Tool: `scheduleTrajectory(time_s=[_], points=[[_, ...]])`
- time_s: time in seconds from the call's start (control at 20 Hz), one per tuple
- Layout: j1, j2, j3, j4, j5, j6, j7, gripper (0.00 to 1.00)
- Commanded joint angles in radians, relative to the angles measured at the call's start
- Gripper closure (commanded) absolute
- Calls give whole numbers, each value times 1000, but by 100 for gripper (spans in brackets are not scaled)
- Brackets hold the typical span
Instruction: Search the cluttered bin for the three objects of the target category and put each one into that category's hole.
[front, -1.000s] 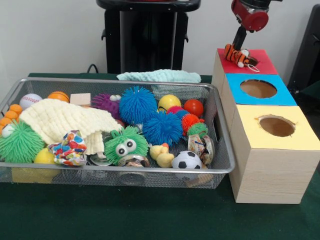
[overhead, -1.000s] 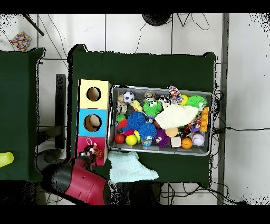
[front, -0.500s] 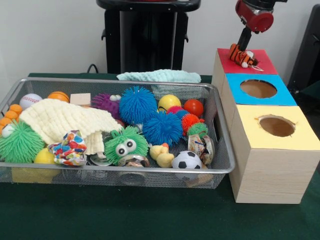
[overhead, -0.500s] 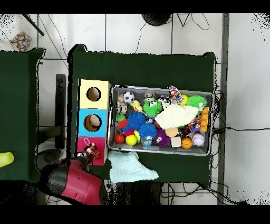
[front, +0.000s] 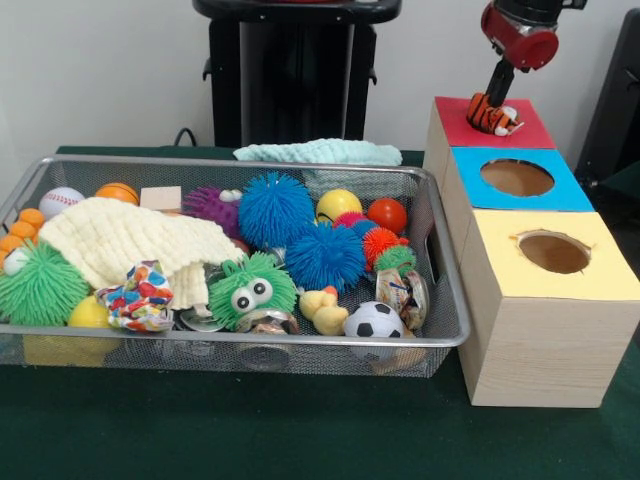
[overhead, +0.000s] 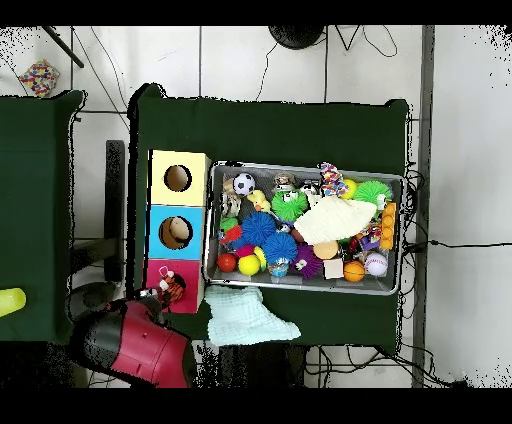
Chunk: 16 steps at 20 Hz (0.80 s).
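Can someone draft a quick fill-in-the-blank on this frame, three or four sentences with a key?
1. The tiger toy sits on the ____ box top.
2. The soccer ball lies beside the yellow ____.
3. The box between red and yellow is ____.
4. The cream knitted cloth lies inside the wire ____.

Missing words: red; duck; blue; bin

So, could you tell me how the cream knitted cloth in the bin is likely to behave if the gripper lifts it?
The cream knitted cloth drapes over the toys beneath it, so it would probably hang floppy. It looks light for its spread. Its open weave might snag the multicoloured toy at its edge and drag it along.
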Motion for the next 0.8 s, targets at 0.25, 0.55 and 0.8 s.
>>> scheduleTrajectory(time_s=[0.25, 0.55, 0.8], points=[[20, 61, 67, 6, -8, -39, 187, 0], [73, 97, -33, -38, -14, 8, 252, 0], [109, 59, -182, -114, -80, 184, 239, 0]])
